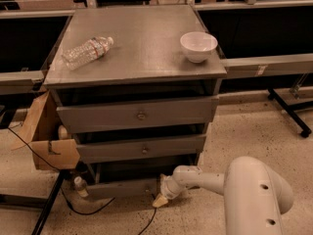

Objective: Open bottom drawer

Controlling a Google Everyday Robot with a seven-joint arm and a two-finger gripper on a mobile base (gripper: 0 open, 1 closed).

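Note:
The grey cabinet [134, 58] has three drawers. The bottom drawer [120, 187] is the lowest and slimmest front panel, just above the floor. Its knob does not show. My gripper [160, 199] is low by the floor, at the right end of the bottom drawer's front, on the end of my white arm [210, 180], which reaches in from the right. The mid-sized drawer front [142, 150] and the tallest drawer front [137, 115] above it each show a small round knob.
A plastic water bottle [87, 52] lies on the cabinet top and a white bowl [198, 46] stands there. A cardboard box [46, 141] hangs at the cabinet's left. A black cable [93, 210] runs over the floor. A black stand leg [288, 111] is at the right.

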